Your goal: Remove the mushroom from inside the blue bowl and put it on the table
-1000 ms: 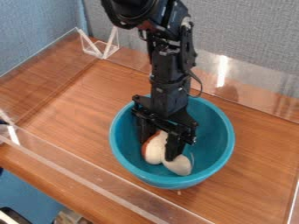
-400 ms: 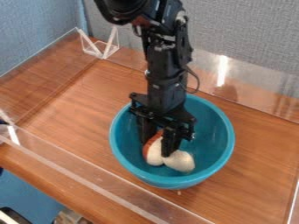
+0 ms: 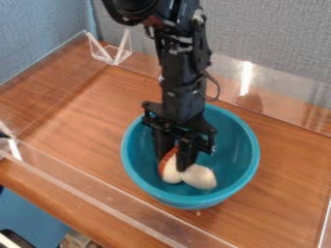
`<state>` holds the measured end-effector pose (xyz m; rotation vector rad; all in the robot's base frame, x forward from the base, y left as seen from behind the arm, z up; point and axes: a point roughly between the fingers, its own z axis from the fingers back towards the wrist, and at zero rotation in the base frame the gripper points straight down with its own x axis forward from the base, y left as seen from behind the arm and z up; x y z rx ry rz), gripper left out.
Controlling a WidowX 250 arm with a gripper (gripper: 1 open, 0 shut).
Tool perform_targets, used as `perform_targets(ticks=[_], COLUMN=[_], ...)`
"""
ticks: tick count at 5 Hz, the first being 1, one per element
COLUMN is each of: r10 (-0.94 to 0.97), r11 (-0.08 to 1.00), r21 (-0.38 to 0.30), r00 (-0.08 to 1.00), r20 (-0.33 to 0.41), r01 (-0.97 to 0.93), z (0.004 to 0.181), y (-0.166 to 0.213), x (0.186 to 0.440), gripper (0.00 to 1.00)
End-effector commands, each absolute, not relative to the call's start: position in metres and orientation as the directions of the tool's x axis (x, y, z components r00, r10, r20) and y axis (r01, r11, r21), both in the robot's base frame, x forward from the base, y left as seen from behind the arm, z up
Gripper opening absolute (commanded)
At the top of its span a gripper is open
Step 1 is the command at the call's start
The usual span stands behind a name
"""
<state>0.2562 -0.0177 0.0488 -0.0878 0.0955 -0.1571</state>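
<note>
Black fingers (image 3: 185, 155) pointing straight down inside the bowl (image 3: 139, 155), narrowed around the upper part of the mushroom (image 3: 187, 174), one finger on either side of it. Cannot tell whether the pads actually press on it or merely flank it; gap between them hidden by the hand's own body.

Mushroom lying on the bowl's floor, toward the near side of the basin, on its side rather than upright. Long axis roughly level, running left to right across the picture: orange-brown cap end at the left, cream-white stem end at the right, pointing toward the desk's near right corner. Stem end rounded and pale, just clear of the right fingertip; cap partly covered by the left finger.

Bowl teal-blue, round and deep, standing upright on the desk (image 3: 77, 102) toward its near right part, close to the clear front wall. Black arm (image 3: 181, 68) rising straight up out of the bowl toward the top edge of the view.

Desk of reddish wood grain, edged by low clear walls; a clear angled stand (image 3: 106, 48) at the far left corner.
</note>
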Motion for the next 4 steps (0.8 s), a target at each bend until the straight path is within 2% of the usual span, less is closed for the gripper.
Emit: perform_targets(ticks=[1, 3, 4], r10=[-0.146, -0.141, -0.138], r11=[0.986, 0.986, 0.986], r21=[-0.089, -0.089, -0.090], r00=[0.989, 0.990, 0.990], r20=[-0.020, -0.010, 0.012], r01=[0.144, 0.139, 0.138], z=[0.065, 0.065, 0.079], y=[-0.013, -0.013, -0.010], x=[0.261, 0.261, 0.261], gripper=[0.00, 0.00, 0.00])
